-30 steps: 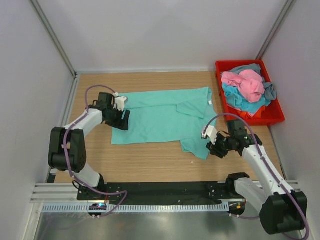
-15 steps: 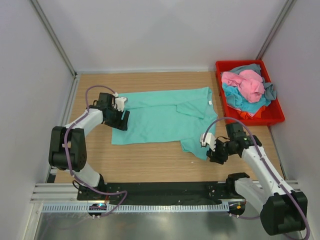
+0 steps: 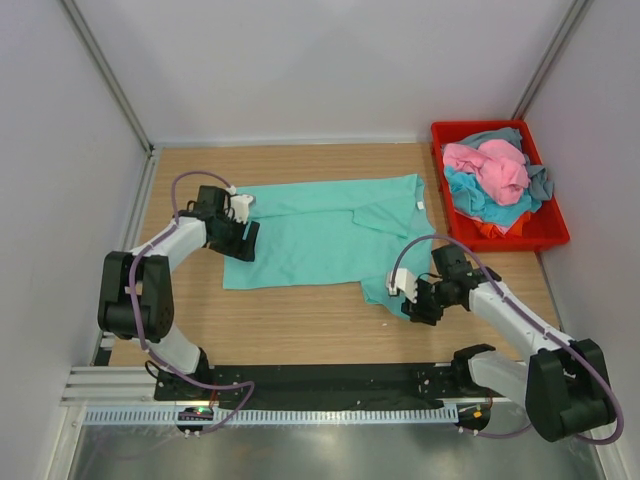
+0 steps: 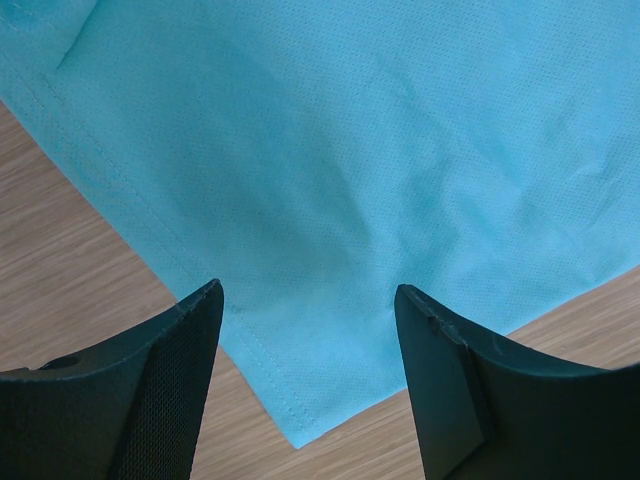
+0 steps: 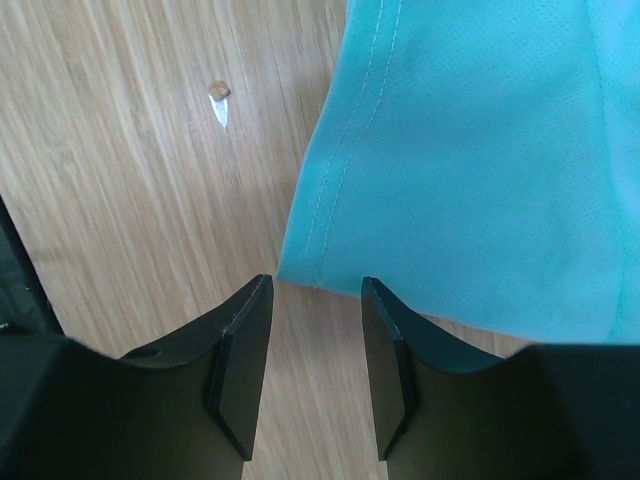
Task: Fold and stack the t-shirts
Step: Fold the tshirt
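1. Wooden tabletop (image 3: 300, 325) carried the teal-green cloth t-shirt (image 3: 320, 235), spread flat mid-table
2. Left gripper (image 4: 305, 300) hovered over its left edge, jaws wide, gripping nothing
3. Right gripper (image 5: 315, 285) had jaws apart, the near-right hem corner just ahead of them
4. Pink, turquoise and grey-blue shirts (image 3: 490, 165) lay heaped in the red plastic bin (image 3: 555, 235), far right

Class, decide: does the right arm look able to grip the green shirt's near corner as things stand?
Probably yes: the open right gripper sits at the corner of the green shirt, flat on the table, nothing between.
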Robot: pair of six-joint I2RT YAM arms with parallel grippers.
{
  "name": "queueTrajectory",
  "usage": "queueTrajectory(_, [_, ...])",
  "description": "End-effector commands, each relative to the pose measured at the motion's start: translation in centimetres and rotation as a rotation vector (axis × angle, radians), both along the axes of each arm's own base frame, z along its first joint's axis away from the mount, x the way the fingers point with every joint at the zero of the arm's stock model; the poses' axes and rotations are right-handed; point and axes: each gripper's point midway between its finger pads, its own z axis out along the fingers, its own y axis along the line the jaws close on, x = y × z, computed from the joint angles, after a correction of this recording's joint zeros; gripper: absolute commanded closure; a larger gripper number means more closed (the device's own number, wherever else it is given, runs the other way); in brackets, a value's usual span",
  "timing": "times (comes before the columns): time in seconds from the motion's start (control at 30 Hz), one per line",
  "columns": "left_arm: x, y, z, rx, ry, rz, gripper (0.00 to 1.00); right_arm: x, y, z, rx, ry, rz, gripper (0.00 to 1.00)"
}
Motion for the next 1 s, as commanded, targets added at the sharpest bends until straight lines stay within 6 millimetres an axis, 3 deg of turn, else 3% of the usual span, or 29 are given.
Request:
queueTrajectory(0.0, [1.3,0.1,0.5,0.001,-0.048,-0.01,0.3,1.5,0.5,0.0,0.001,-0.054,-0.003,0.53])
queueTrajectory(0.5, [1.1,0.0,0.1,0.001,-0.031,-0.011,0.3,0.4,0.8,-1.5,-0.081,0.01,0.052,0.57])
queueTrajectory(0.67, [0.9,0.3,0.1,0.011,-0.024,-0.01,0.3,1.0,0.9,-1.4,-0.077,-0.006,0.014,0.82])
queueTrajectory(0.77, [0.5,0.7,0.3,0.026,-0.015,-0.004,0.3,2.1,1.1,0.0,-0.054,-0.062,-0.027,0.9])
queueTrajectory(0.97, [-0.6,3.1,0.7,0.017,0.076,0.1,0.34,3.7,2.0,4.4,0.022,-0.161,-0.095,0.92])
